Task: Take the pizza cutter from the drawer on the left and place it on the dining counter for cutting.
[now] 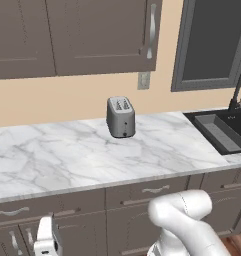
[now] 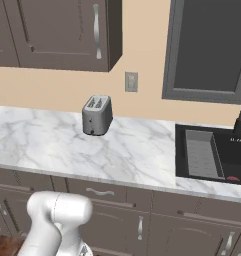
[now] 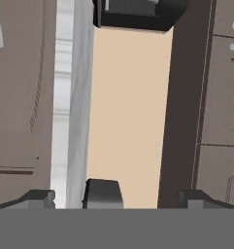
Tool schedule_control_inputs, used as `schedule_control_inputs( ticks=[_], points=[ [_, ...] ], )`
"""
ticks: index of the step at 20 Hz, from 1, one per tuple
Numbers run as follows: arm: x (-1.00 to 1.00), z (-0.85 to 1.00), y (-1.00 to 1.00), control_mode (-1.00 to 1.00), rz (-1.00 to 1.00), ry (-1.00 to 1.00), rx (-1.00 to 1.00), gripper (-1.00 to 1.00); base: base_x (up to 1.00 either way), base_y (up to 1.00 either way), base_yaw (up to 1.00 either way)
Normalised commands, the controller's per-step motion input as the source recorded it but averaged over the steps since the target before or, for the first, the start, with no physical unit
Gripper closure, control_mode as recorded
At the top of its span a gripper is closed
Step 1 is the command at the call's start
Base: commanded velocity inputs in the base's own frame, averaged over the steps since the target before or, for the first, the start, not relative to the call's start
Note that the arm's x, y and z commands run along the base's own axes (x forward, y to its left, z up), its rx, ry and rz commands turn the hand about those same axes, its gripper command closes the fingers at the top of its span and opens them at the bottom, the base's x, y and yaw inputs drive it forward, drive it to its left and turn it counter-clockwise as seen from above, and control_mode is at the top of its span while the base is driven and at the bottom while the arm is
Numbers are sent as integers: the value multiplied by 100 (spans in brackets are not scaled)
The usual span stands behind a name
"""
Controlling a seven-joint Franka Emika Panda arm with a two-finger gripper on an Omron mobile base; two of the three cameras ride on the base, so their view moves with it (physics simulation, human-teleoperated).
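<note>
The white arm point(image 1: 192, 225) is folded low in front of the base. Its hand point(image 1: 44, 241) hangs in front of the lower cupboard doors, on the left side. This low position makes sense, because the goal is a drawer under the table and not something on its top. The jaws stand wide open and hold nothing. In the hand view the two dark fingertips point(image 3: 38, 197) are far apart, and the view is rolled on its side. It seems the hand is turned for a pull on a horizontal handle, but this is only a judgement.

Just above the hand is the wide, shallow grey-brown drawer point(image 1: 67, 202) with its curved silver bar handle point(image 1: 12, 211). The front is flush with its neighbours, so the drawer is shut. The pizza cutter is most probably inside it, hidden behind the front. The opening is therefore the step in hand, and the task is near its beginning.

Farther back is the white grey-veined marble table point(image 1: 52, 155). It carries a small grey metal toaster point(image 1: 120, 117) near the beige wall point(image 1: 52, 97), and a black sink point(image 1: 224, 131) is set in it at the right. Because this top is backed by the wall, it is not the dining counter.
</note>
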Motion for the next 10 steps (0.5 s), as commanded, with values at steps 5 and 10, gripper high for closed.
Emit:
schedule_control_inputs(
  ticks=[5,10],
  points=[
    [6,-25,35,-100,7,0,0,-100,0,0,0],
    [8,-15,50,-100,0,0,0,-100,0,0,0]
  ],
)
